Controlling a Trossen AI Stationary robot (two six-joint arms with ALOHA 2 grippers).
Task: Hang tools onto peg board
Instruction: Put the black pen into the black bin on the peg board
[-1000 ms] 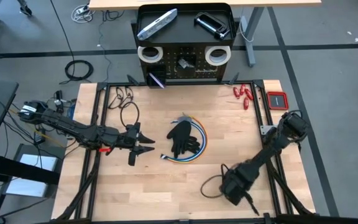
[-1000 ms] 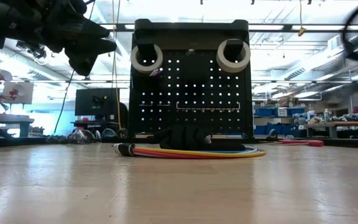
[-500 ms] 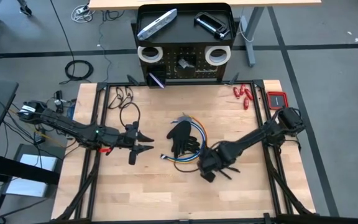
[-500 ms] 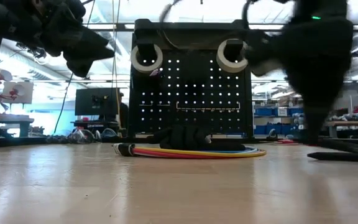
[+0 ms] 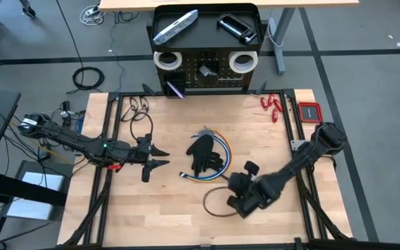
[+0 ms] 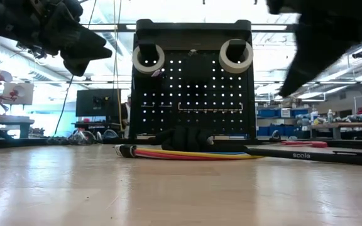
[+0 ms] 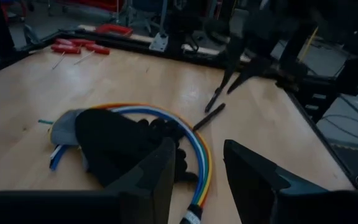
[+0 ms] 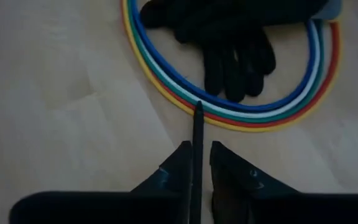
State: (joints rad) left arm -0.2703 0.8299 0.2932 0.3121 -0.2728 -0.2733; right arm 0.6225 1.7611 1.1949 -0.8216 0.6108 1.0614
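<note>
Word "scale": printed in small white letters on a thin black bar (image 6: pixel 307 154) that is seen lying low across the bench (image 6: pixel 168 194) in the low view.
Lettering style: lowercase, read left to right along the bar's side.
Red tray (image 5: pixel 310 111): no legible marking is shown on it in the high view.
Peg board (image 6: pixel 193 94): no label or number is readable on its face or on the white tape rolls (image 6: pixel 148 59).
Room behind: signs and screens are seen, but nothing on them can be read.
Wrist views: no text is visible.
</note>
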